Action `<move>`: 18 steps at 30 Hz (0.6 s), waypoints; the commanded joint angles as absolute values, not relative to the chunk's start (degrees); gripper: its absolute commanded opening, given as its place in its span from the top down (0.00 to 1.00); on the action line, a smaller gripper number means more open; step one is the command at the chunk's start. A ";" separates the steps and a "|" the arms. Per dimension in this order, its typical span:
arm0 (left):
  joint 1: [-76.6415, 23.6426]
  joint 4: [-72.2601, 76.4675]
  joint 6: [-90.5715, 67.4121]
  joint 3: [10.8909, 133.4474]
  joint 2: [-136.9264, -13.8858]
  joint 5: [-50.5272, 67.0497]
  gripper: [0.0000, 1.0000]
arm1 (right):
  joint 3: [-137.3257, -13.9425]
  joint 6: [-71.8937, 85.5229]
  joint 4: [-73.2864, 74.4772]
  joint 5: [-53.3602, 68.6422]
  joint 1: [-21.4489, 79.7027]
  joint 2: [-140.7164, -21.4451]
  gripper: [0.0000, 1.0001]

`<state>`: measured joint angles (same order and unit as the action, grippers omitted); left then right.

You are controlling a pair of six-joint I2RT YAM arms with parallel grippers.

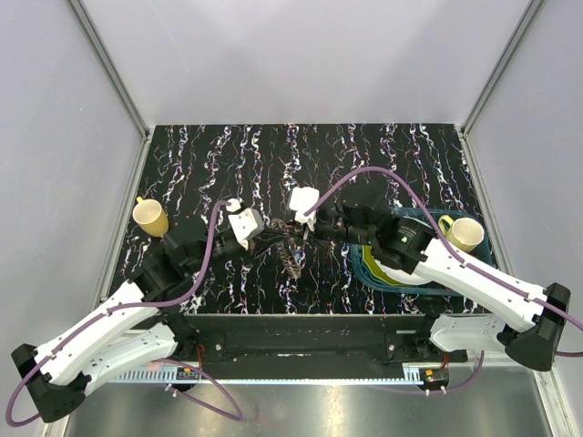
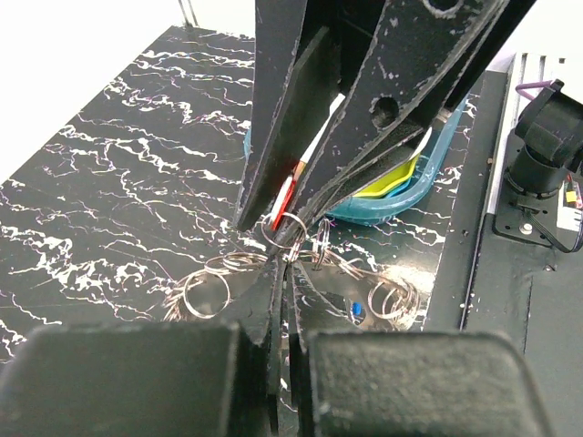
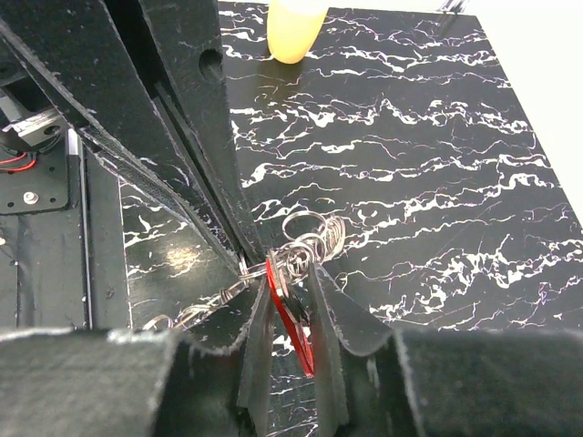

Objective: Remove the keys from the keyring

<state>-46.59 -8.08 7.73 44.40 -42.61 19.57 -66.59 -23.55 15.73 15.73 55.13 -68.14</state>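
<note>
Presently in hand: freeing the red key (image 3: 293, 330) from the keyring (image 1: 291, 256), judged from how the two arms meet over it.
Keyring, place: above the middle of the table (image 1: 228, 155), somewhat toward its near edge, between the two grippers; loose loops fan out in the air either side of the pinch.
Left gripper (image 2: 279, 271): fingers pressed together on the ring wire at the cluster's middle, serving as anchor.
Right gripper (image 3: 290, 284): fingers narrowly parted, the red key's head standing edge-on in the gap; whether a pad touches it cannot be told.
Blue key (image 2: 357, 311): hanging among the loops, just beside the left fingers, apparently on the ring.
Method, grip: close the right fingers flat on the plastic head, not on a neighbouring loop, before any pull.
Method, motion: probably slide the key along the coil toward its split end, turning with the wire; a straight tug would only drag the whole cluster.
Method, anchor: a firm left pinch close to the key, so the coil cannot twist away.
Risk: both sets of fingertips crowd one spot; small moves avoid a clash or a snagged loop.
Not shown: the coil's split end, hidden under the fingers.
</note>
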 commanded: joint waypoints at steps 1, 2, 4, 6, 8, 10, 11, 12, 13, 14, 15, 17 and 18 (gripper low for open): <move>-46.93 -5.27 8.44 45.79 -43.16 19.86 1.00 | -69.52 -23.20 12.21 17.84 56.16 -68.47 0.75; -46.93 -5.19 8.44 45.70 -43.15 20.04 1.00 | -69.70 -23.20 12.22 17.84 56.16 -68.73 0.78; -47.02 -4.92 8.26 45.62 -43.24 20.30 1.00 | -69.87 -23.03 12.39 17.84 56.16 -69.26 0.84; -47.02 -4.75 8.17 45.44 -43.16 20.92 1.00 | -70.40 -22.50 12.48 17.67 56.16 -70.13 0.87; -46.93 -4.31 7.91 45.35 -43.16 21.70 1.00 | -71.19 -21.19 12.39 17.49 56.16 -70.75 0.81; -46.93 -3.61 7.65 45.09 -43.16 22.23 1.00 | -71.63 -20.74 12.39 17.49 56.25 -71.54 0.80; -46.93 -3.43 7.56 45.00 -43.07 22.76 1.00 | -71.98 -20.57 12.39 17.49 56.34 -71.89 0.81; -46.93 -3.25 7.65 44.91 -42.98 22.94 1.00 | -72.16 -20.48 12.39 17.40 56.25 -72.24 0.81; -46.93 -3.08 7.39 44.83 -43.07 23.11 1.00 | -72.33 -20.13 12.48 17.32 56.42 -72.42 0.81; -46.93 -3.08 7.30 44.74 -43.15 23.38 1.00 | -72.60 -19.95 12.31 17.14 56.43 -72.60 0.81; -46.93 -2.90 7.21 44.74 -43.15 23.38 1.00 | -72.77 -19.60 12.22 17.23 56.43 -73.12 0.79; -47.02 -2.46 6.94 44.74 -43.07 23.81 1.00 | -72.86 -19.25 12.22 17.75 56.51 -73.47 0.78; -46.93 -2.29 6.86 44.65 -42.98 23.91 1.00 | -72.77 -19.25 12.13 17.93 56.69 -73.56 0.77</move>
